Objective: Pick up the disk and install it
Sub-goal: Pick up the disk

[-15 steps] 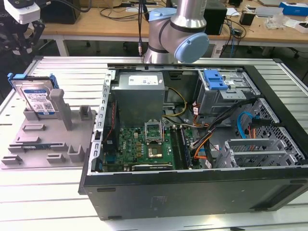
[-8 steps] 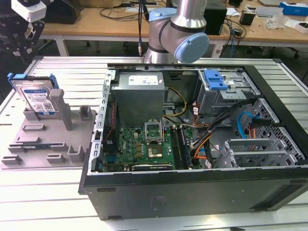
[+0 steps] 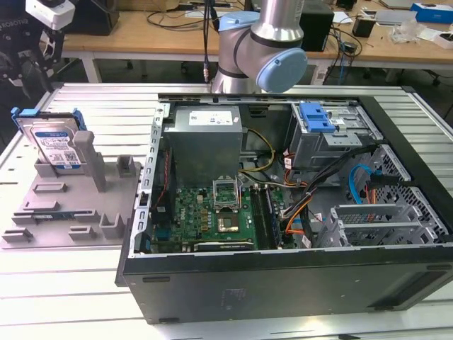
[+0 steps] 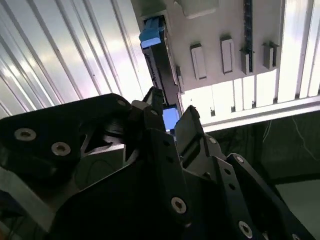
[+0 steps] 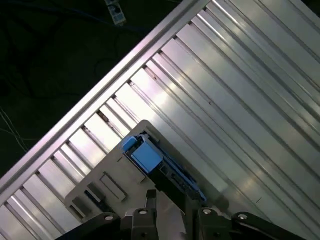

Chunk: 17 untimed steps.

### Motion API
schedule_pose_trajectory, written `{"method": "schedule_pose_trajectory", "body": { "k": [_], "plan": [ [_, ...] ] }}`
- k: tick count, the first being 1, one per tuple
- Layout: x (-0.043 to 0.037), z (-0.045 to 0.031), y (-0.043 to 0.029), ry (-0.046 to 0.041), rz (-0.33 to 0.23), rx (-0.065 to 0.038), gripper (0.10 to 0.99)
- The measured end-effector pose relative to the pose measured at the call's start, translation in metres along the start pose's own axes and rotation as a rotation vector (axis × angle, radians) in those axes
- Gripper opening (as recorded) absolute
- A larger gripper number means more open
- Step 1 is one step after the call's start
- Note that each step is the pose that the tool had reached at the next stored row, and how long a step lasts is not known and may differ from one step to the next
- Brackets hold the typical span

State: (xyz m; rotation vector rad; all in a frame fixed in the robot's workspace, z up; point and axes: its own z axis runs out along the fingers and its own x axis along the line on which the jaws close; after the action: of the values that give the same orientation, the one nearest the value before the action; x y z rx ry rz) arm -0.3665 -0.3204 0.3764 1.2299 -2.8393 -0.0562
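Disk not yet lifted, install not begun.
End effector point(image 4: 172, 106) spread over the disk point(image 3: 56, 142), which stands in its grey holder point(image 3: 42, 212) at the exterior view's upper left.

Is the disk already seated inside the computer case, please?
No, the disk stands upright in the grey holder to the exterior view's left of the open case.

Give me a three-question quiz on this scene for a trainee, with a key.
1. True or false: the disk lies flat.
2. The gripper is: A) shut on the disk; B) open, above the disk; C) shut, holding nothing.
3. Fill in: the disk's bracket is ___ in colour.
Key: 1 false, it stands on edge in the grey holder; 2 B; 3 blue.
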Motion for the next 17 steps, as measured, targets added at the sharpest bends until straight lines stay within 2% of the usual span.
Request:
{"method": "schedule_pose_trajectory", "body": {
  "k": [1,3,4,6,13,15,17],
  "plan": [
    [0.0,0.0002,0.0,0.0009,-0.017,0.001,0.42],
    [0.0,0.0008,0.0,0.0038,-0.069,0.002,0.42],
    [0.0,0.0013,-0.0001,0.0058,-0.105,0.003,0.482],
    [-0.0001,0.002,-0.0001,0.0092,-0.169,0.005,0.482],
    [0.0,0.0023,-0.0001,0.0168,-0.314,0.01,0.482],
    [-0.0001,0.0024,-0.0001,0.0208,-0.392,0.012,0.482],
    [-0.0001,0.0026,-0.0001,0.0229,-0.435,0.013,0.482]
  ]
}}
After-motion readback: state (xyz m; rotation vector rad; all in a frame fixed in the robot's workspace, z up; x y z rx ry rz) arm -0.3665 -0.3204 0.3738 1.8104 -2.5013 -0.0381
